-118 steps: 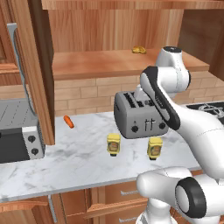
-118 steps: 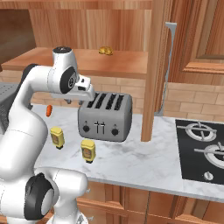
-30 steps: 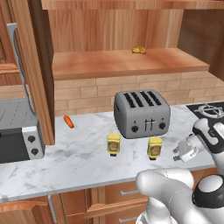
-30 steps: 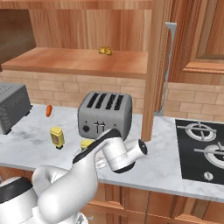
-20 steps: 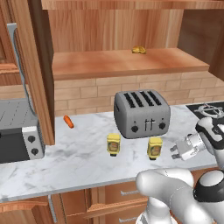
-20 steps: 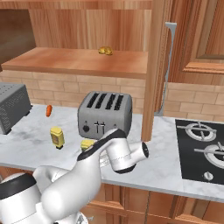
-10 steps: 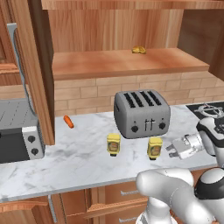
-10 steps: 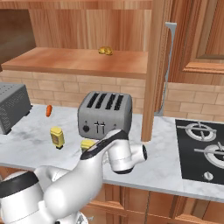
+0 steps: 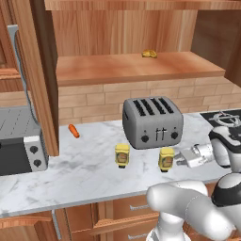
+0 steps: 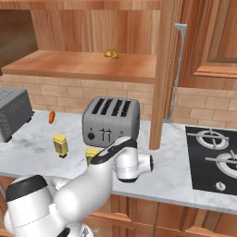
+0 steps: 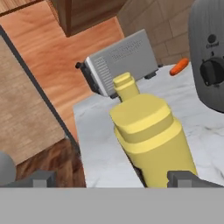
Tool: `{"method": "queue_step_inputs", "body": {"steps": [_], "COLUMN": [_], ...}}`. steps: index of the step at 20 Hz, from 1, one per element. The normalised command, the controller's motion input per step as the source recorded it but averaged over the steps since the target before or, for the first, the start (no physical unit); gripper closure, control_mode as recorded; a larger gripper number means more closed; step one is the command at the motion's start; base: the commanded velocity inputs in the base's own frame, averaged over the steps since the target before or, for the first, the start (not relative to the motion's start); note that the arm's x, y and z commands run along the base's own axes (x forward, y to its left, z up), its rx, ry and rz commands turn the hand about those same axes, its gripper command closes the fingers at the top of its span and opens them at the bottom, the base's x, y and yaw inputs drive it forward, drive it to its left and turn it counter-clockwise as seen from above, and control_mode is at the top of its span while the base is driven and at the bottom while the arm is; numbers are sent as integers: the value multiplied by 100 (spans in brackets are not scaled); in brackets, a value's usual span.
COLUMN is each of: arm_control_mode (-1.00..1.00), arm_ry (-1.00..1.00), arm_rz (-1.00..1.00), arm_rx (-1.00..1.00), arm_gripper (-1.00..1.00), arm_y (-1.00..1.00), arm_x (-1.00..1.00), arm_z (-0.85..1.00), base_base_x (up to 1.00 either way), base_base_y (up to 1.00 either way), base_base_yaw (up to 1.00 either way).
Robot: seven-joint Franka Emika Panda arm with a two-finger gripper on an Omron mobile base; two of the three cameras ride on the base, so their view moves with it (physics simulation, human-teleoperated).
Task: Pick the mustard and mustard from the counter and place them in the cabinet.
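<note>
Here, I have the gripper (image 9: pixel 180 159) spread wide and level just beside the nearer mustard bottle (image 9: pixel 166 159), which stands upright on the table (image 9: pixel 84 174) in front of the toaster (image 9: pixel 152 121); its twin (image 9: pixel 122 155) stands a little apart. I judge the bottle light, smooth, slightly squeezable plastic, easily tipped. I would close on its broad body, above the narrow cap.

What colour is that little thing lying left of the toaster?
Orange: it is a small carrot on the marbled counter, clearest in the left base view.
</note>
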Motion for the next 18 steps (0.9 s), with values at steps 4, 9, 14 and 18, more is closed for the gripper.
{"method": "queue_step_inputs", "body": {"steps": [4, 9, 14, 18], "arm_control_mode": [-100, -100, -100, -100], "arm_ry": [0, 0, 0, 0], "arm_rz": [0, 0, 0, 0], "arm_rx": [7, 5, 2, 0], "arm_gripper": [-100, -100, -100, -100], "arm_y": [5, 0, -1, 0], "arm_x": [21, 7, 0, 0], "arm_z": [0, 0, 0, 0], "base_base_x": [0, 0, 0, 0], "base_base_y": [0, 0, 0, 0], "base_base_yaw": [0, 0, 0, 0]}}
